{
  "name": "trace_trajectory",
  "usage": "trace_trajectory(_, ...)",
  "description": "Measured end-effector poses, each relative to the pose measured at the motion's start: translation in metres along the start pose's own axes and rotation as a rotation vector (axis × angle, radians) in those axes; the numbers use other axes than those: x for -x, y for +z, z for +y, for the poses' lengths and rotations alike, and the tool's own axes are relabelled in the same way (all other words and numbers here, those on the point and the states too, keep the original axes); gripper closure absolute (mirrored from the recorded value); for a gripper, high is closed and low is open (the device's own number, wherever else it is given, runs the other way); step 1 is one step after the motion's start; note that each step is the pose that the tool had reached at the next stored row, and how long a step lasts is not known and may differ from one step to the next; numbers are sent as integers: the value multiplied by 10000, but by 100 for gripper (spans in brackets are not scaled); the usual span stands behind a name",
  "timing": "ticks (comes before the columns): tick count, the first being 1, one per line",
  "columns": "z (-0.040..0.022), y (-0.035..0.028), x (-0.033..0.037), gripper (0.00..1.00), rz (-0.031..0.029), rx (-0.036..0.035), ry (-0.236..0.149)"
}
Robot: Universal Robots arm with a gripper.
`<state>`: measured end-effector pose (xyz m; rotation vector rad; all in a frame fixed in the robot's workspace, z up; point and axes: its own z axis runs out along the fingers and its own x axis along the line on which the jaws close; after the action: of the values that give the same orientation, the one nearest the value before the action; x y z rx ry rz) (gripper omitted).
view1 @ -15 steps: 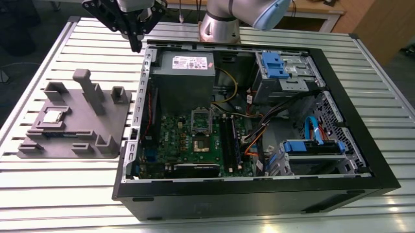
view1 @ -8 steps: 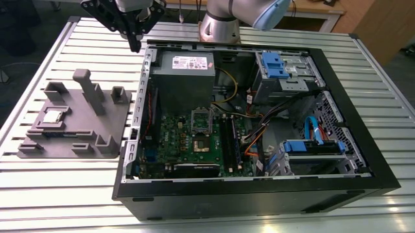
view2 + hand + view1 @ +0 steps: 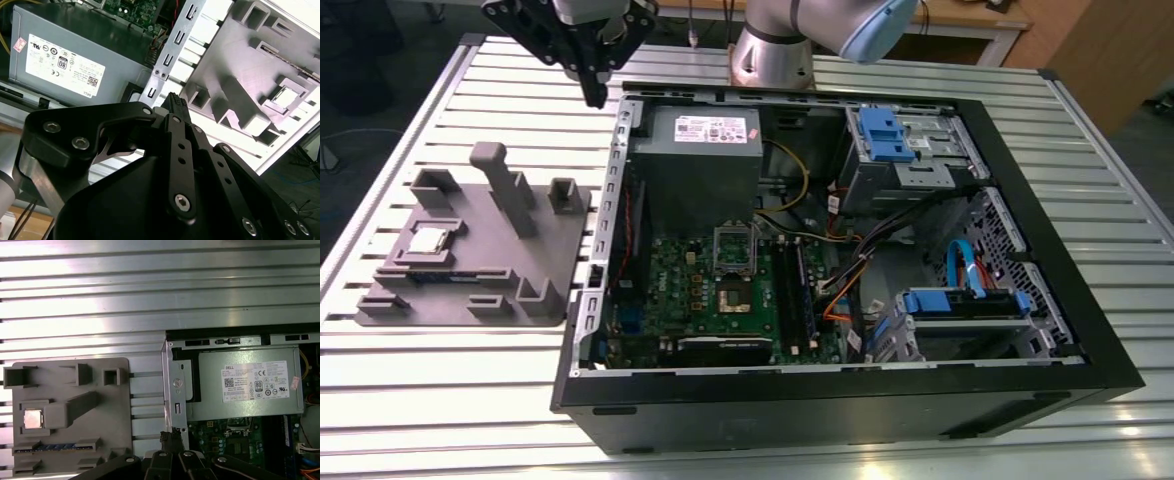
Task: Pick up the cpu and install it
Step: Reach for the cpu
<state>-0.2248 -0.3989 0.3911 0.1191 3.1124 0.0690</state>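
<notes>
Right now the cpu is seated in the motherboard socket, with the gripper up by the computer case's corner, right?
Not quite. The exterior view shows the cpu lying on the grey fixture plate beside the computer case, not in the motherboard socket. The gripper is indeed up by the case's corner.

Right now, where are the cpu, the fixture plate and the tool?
cpu (image 3: 33, 418): first wrist view, centre of its metal top.
fixture plate (image 3: 107, 420): first wrist view, bare flat surface.
tool (image 3: 595, 92): exterior view, between its fingertips.

Silver-grey cpu (image 3: 427, 240); grey fixture plate (image 3: 550, 252); black pincer (image 3: 595, 97); silver ribbed table (image 3: 454, 400).
</notes>
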Motion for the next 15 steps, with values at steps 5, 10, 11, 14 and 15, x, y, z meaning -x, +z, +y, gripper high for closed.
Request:
trace_trajectory(5,-1,0,-10,90,0,0,0)
trace_trajectory(10,-2,0,-21,90,0,0,0)
trace_trajectory(11,-2,0,-22,90,0,0,0)
trace_trajectory(14,-2,0,-30,90,0,0,0)
trace_trajectory(15,-3,-1,-34,90,0,0,1)
